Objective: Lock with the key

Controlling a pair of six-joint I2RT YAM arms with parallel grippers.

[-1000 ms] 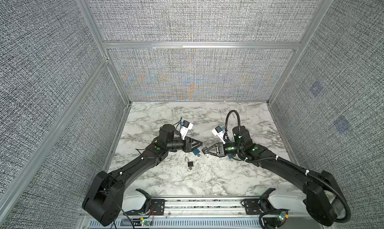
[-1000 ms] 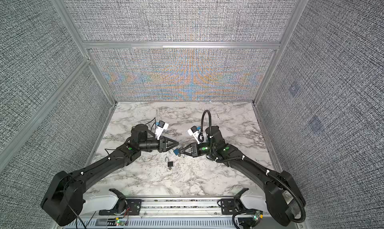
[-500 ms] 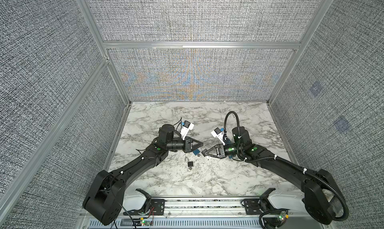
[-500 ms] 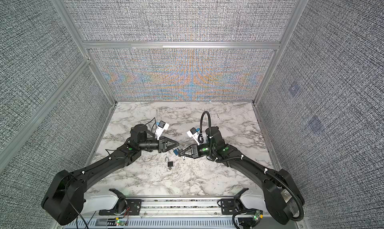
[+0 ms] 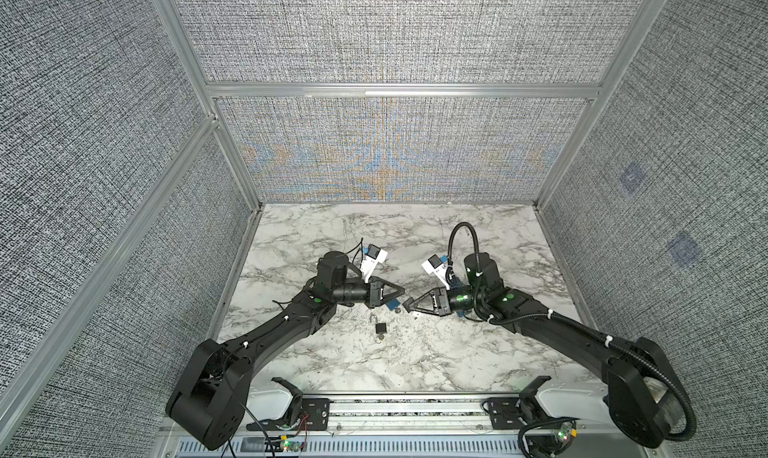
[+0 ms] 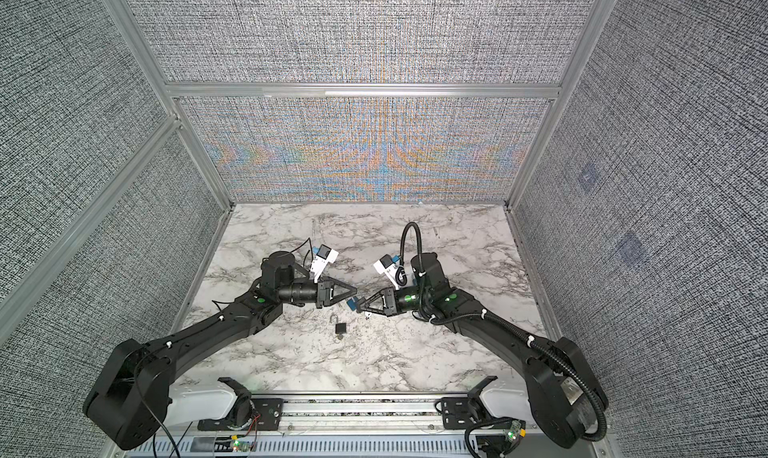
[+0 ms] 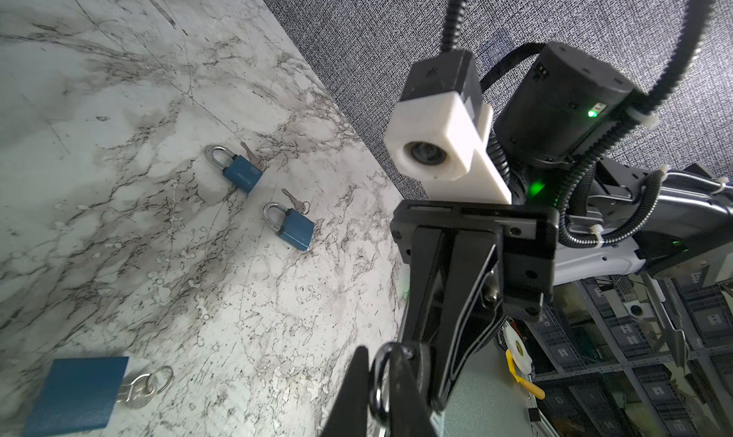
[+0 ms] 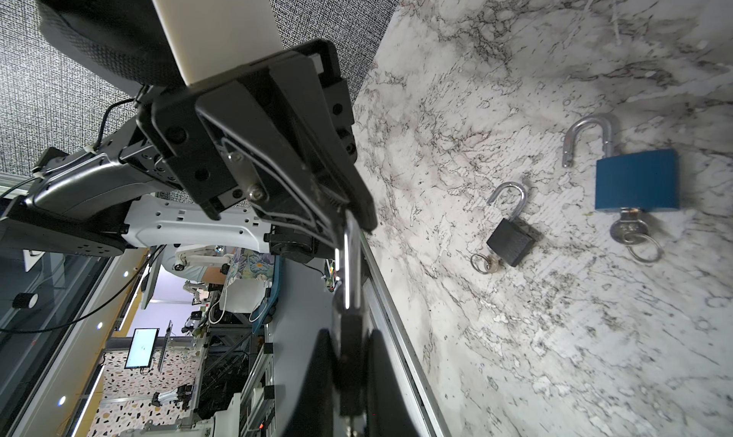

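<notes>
Grey fabric walls box in a marble-patterned table (image 5: 457,364), and the two arms meet nose to nose over its middle. The left gripper (image 5: 400,301) is clenched on the steel shackle (image 8: 348,264) of a small dark padlock (image 8: 349,336). The right gripper (image 5: 409,307) is clamped on that lock's body, so the lock hangs in the air between them, clear of the marble. From here the shackle shows edge-on, so I cannot tell whether its free leg is seated, and I cannot make out this lock's key.

Just nearer, a black padlock (image 5: 380,327) lies on the table with its shackle open and a key in its base. A blue padlock (image 8: 634,185) lies beside it, also open and keyed. Two closed blue padlocks (image 7: 242,171) (image 7: 293,229) rest further right with loose keys beside them.

To my eye the step is pressing the shackle home. To do it well, the right claw should hold the body dead still. The left should push straight along the shackle's legs, with the free leg lined up over its hole and no twisting. Both grips are at the very tips, so a slow, gentle push is safer against slipping.
</notes>
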